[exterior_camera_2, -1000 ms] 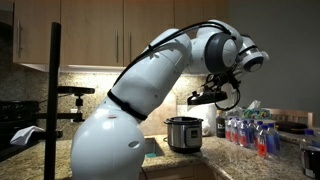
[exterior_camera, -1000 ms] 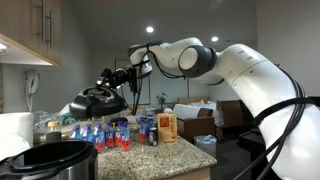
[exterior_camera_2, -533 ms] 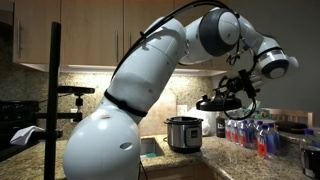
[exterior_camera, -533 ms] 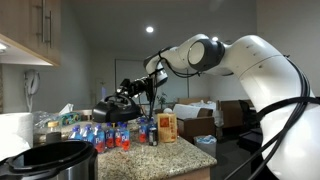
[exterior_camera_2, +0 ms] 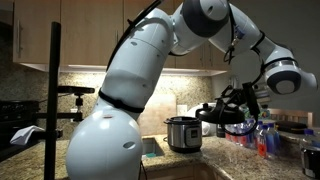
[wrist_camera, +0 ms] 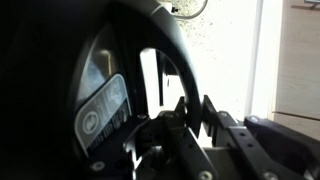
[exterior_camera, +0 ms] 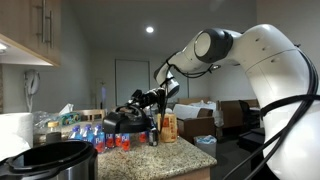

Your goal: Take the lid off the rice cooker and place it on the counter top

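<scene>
My gripper (exterior_camera: 151, 99) is shut on the raised handle of the black domed lid (exterior_camera: 124, 118) and holds it in the air above the red-and-blue bottles (exterior_camera: 102, 136). In the wrist view the fingers (wrist_camera: 190, 111) clamp the handle's thin arch, and the lid (wrist_camera: 60, 90) fills the left side. The rice cooker (exterior_camera_2: 183, 133), steel with a black rim, stands open on the granite counter top (exterior_camera_2: 215, 160), left of the lid (exterior_camera_2: 214, 111) and gripper (exterior_camera_2: 236, 100). The cooker's rim also shows at the bottom left in an exterior view (exterior_camera: 55, 158).
An orange carton (exterior_camera: 167, 127) stands next to the bottles near the edge of the counter top (exterior_camera: 196, 150). More bottles (exterior_camera_2: 252, 135) crowd the counter right of the cooker. Wall cabinets (exterior_camera: 30, 30) hang above. A camera stand (exterior_camera_2: 54, 90) rises at the left.
The arm has carried the lid sideways away from the cooker and lower, so it now hangs over the bottles. The grip on the handle is unchanged.
</scene>
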Controlling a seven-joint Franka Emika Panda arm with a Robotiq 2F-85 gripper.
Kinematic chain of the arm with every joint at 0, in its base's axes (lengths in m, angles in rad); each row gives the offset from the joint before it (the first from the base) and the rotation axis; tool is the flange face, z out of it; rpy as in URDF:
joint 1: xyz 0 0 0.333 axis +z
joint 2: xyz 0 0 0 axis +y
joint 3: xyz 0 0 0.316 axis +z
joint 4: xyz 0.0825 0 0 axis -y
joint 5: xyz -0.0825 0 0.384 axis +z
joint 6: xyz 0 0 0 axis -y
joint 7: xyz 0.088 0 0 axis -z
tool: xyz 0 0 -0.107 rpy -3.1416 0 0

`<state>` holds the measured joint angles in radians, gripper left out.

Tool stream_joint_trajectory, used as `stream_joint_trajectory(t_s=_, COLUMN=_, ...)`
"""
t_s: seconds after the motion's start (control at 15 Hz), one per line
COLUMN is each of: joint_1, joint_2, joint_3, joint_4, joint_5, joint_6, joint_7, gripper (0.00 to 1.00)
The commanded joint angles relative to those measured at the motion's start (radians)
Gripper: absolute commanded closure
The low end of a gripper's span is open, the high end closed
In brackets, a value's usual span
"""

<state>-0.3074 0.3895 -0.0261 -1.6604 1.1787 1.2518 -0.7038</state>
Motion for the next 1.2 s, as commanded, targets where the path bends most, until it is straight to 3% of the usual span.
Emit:
stream_joint_trajectory(t_s=0.0, joint_1=0.037, joint_2=-0.114, joint_3=-0.04, joint_4=-0.156, joint_5=0.1, joint_6=0.039, joint_7=-0.016, gripper=0.95)
stream_joint_trajectory(t_s=0.73, joint_1=0.112, joint_2=-0.195, joint_3=-0.087, joint_4=-0.3, joint_5=0.205, joint_6=0.187, joint_7=0.025, gripper=0.95)
stream_joint_trajectory(t_s=0.8, joint_1=0.063, joint_2=-0.209, joint_3=-0.144, joint_4=-0.349, joint_5=0.132, joint_6=0.179, joint_7=-0.026, gripper=0.95)
stream_joint_trajectory(t_s=0.93, joint_1=0.111, joint_2=-0.264, joint_3=-0.151, joint_4=-0.39, joint_5=0.081, joint_6=0.315, joint_7=-0.006, gripper=0.95)
stream_joint_trajectory(t_s=1.0, joint_1=0.1, joint_2=-0.153, joint_3=-0.139, joint_4=-0.304, joint_5=0.102, joint_6=0.236, joint_7=-0.006, gripper=0.81)
stream_joint_trajectory(t_s=1.13, joint_1=0.096, joint_2=-0.182, joint_3=-0.159, joint_4=-0.339, joint_5=0.072, joint_6=0.29, joint_7=-0.005, gripper=0.81)
